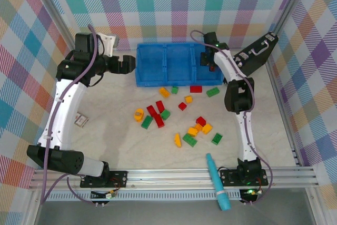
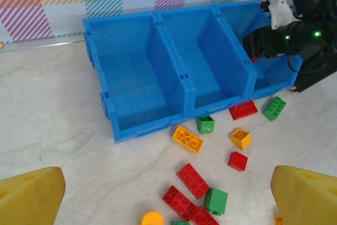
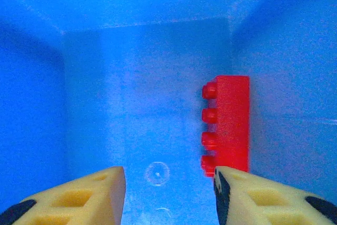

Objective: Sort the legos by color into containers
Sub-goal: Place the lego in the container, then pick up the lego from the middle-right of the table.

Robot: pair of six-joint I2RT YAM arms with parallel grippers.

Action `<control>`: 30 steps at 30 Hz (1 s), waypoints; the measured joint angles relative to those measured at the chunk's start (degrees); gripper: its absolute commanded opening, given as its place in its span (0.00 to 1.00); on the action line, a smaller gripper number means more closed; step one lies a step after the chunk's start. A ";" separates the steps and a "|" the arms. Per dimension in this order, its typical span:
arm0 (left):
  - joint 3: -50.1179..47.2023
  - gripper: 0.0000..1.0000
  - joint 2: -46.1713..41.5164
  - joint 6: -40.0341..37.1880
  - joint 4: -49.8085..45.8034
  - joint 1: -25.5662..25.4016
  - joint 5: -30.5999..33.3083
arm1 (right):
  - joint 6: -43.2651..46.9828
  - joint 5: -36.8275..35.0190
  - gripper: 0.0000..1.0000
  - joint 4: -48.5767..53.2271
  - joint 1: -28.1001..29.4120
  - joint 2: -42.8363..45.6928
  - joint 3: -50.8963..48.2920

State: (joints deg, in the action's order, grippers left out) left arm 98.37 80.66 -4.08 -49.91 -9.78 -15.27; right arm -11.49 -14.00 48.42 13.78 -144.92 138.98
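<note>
Hanging inside the end compartment of the blue tray, the right gripper has its jaws parted with nothing between them. A red lego lies on its side just ahead of one fingertip; whether they touch is unclear. The left gripper gapes wide and empty beside the tray's other end, with loose legos scattered ahead of it.

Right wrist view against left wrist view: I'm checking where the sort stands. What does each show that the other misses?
Right wrist: a whole red brick lying in a compartment. Left wrist: two bare compartments, and loose bricks on the table. Both: the blue tray and the open right gripper at it.
</note>
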 measured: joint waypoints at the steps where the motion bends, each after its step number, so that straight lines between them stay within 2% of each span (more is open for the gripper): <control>1: -0.42 1.00 -0.35 0.00 0.26 0.00 -0.13 | -0.02 0.17 0.47 0.04 0.13 0.17 -0.02; 6: -2.27 1.00 -2.62 0.00 1.05 0.00 -0.44 | -1.31 0.13 0.48 0.83 1.31 4.44 -2.97; 14: -3.65 1.00 -4.24 -0.04 1.99 -0.02 -2.14 | -12.13 0.50 0.53 1.14 3.87 24.30 -21.27; 18: -3.87 1.00 -4.24 -0.33 1.97 -0.72 -2.14 | -18.78 -1.01 0.53 0.81 5.20 31.17 -30.91; 25: -4.66 1.00 -4.22 -0.74 1.99 -1.77 -2.23 | -28.52 -0.39 0.57 -1.18 5.57 34.42 -46.16; 30: -4.55 1.00 -3.43 -1.31 1.92 -1.84 -2.23 | -32.98 -0.09 0.59 -3.10 5.53 34.40 -49.86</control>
State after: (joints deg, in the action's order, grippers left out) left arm 93.82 77.23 -5.39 -47.99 -11.62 -17.50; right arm -44.47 -14.09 45.32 19.31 -110.52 89.12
